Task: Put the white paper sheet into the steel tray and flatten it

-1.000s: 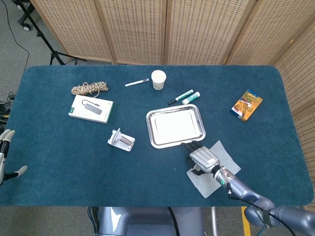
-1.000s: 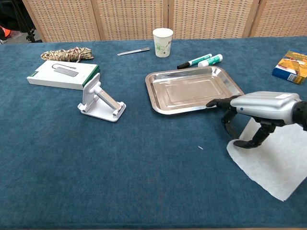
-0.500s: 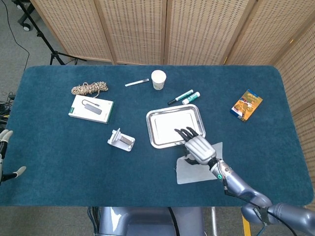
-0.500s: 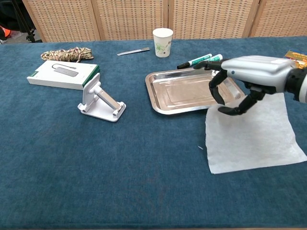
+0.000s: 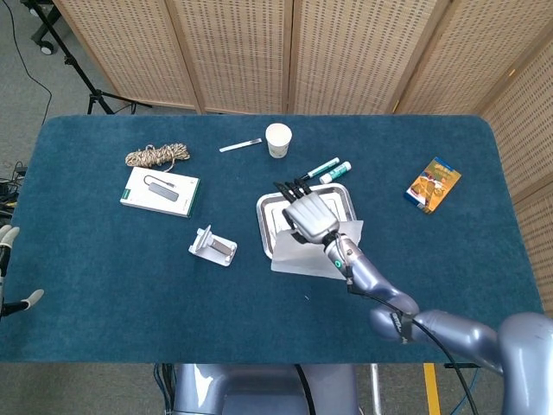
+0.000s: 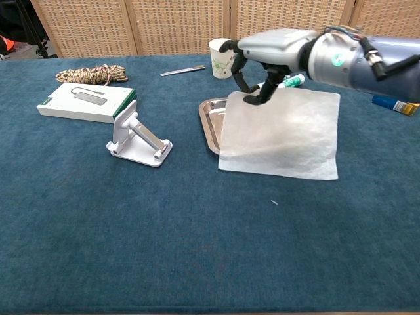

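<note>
The white paper sheet [image 6: 279, 134] hangs tilted over the steel tray [image 6: 207, 123] and hides most of it; only the tray's left rim shows. My right hand [image 6: 262, 56] is raised above the tray's far left part and pinches the sheet's upper left corner between thumb and fingers. In the head view the same right hand [image 5: 311, 216] is over the tray [image 5: 263, 218], with the paper sheet [image 5: 315, 252] spreading toward the front. My left hand [image 5: 10, 259] shows only at the left edge of the head view, off the table, fingers apart and holding nothing.
A paper cup [image 6: 222, 58] and two markers [image 5: 324, 169] stand just behind the tray. A white phone stand [image 6: 138, 134] sits left of it, with a white-green box [image 6: 85, 102] and a rope coil [image 6: 92, 73] further left. An orange box [image 5: 432, 183] lies at the right.
My right hand has lifted the sheet from the table's front right and carried it up and to the left, so it now hangs over the tray. The left hand has stayed put.
</note>
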Motion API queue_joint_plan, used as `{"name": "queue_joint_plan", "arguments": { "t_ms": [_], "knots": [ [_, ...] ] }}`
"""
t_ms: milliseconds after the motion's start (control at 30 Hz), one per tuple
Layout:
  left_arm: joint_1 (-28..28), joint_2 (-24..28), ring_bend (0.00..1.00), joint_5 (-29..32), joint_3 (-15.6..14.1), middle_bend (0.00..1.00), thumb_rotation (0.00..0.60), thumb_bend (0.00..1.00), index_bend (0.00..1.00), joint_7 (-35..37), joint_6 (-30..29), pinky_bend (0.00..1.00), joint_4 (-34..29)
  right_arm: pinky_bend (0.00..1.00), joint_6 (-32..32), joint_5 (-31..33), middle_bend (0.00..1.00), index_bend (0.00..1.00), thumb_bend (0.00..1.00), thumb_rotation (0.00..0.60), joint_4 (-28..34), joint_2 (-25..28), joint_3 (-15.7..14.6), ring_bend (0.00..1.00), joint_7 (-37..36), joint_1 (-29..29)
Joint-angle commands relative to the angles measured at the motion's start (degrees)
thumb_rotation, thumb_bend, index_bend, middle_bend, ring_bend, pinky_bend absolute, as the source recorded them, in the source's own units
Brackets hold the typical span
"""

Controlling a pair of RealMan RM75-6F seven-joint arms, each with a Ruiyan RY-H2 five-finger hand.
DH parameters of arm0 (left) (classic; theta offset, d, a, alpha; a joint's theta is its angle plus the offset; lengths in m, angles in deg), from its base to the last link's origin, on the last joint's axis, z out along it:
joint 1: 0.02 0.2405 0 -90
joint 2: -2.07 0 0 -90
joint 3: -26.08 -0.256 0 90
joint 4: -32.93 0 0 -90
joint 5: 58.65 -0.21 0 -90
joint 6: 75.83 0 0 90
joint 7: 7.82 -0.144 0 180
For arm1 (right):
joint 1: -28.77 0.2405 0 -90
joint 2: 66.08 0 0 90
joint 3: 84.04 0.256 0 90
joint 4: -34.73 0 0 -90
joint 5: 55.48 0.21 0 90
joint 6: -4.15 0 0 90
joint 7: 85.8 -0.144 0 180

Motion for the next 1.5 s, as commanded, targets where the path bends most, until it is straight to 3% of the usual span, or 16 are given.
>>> {"name": "queue_joint_plan", "arguments": {
  "t_ms": [33,300,567,700,867,900,967,1033,1233,1500],
  "knots": [
    [-0.6,-0.3,0.00,1.3,0.4,0.00,0.600,0.00,0.00,-0.4,1.4,0.00,0.5,0.00,3.7,4.8,0.01,0.65,0.52,0.600,-8.2,-5.8,1.7,0.00,4.2,5.4],
    [-2.5,-0.8,0.00,5.9,1.7,0.00,0.600,0.00,0.00,-0.7,6.2,0.00,2.2,0.00,9.3,7.1,0.02,0.65,0.52,0.600,-28.0,-17.4,1.9,0.00,3.8,13.9],
    [-3.7,-1.0,0.00,8.2,2.2,0.00,0.600,0.00,0.00,0.0,9.4,0.00,3.6,0.00,14.1,2.6,0.02,0.65,0.52,0.600,-46.1,-26.3,-0.5,0.00,-1.9,18.4],
    [-3.8,-1.0,0.00,8.5,2.3,0.00,0.600,0.00,0.00,0.1,9.5,0.00,3.9,0.00,14.3,-0.4,0.03,0.65,0.51,0.600,-51.2,-28.4,-1.9,0.00,-5.5,19.0],
    [-3.9,-1.2,0.00,9.0,2.4,0.00,0.600,0.00,0.00,-0.2,9.6,0.00,4.0,0.00,12.8,-4.2,0.04,0.65,0.42,0.600,-55.4,-29.8,-3.5,0.00,-10.6,19.3],
    [-3.9,-1.2,0.00,9.0,2.3,0.00,0.600,0.00,0.00,-0.2,9.6,0.00,4.0,0.00,12.3,-4.8,0.04,0.63,0.35,0.600,-55.9,-30.0,-3.8,0.00,-11.3,19.4],
    [-3.9,-1.3,0.00,9.0,2.3,0.00,0.600,0.00,0.00,-0.4,9.5,0.00,4.0,0.00,11.0,-6.0,0.04,0.57,0.21,0.600,-57.2,-30.4,-4.2,0.00,-13.3,19.5],
    [-3.9,-1.4,0.00,9.1,2.3,0.00,0.600,0.00,0.00,-0.5,9.4,0.00,4.0,0.00,9.6,-7.0,0.04,0.45,0.14,0.600,-59.0,-31.1,-4.4,0.00,-15.1,19.7],
    [-3.9,-1.3,0.00,9.5,2.4,0.00,0.600,0.00,0.00,-0.5,9.5,0.00,4.1,0.00,8.4,-8.0,0.04,0.17,0.05,0.600,-62.3,-32.1,-4.4,0.00,-16.4,20.4],
    [-3.9,-1.1,0.00,9.1,2.1,0.00,0.600,0.00,0.00,-0.2,9.5,0.00,3.7,0.00,7.6,-7.2,0.04,0.15,0.09,0.600,-62.5,-31.3,-2.7,0.00,-16.2,20.6]
  ]
}}
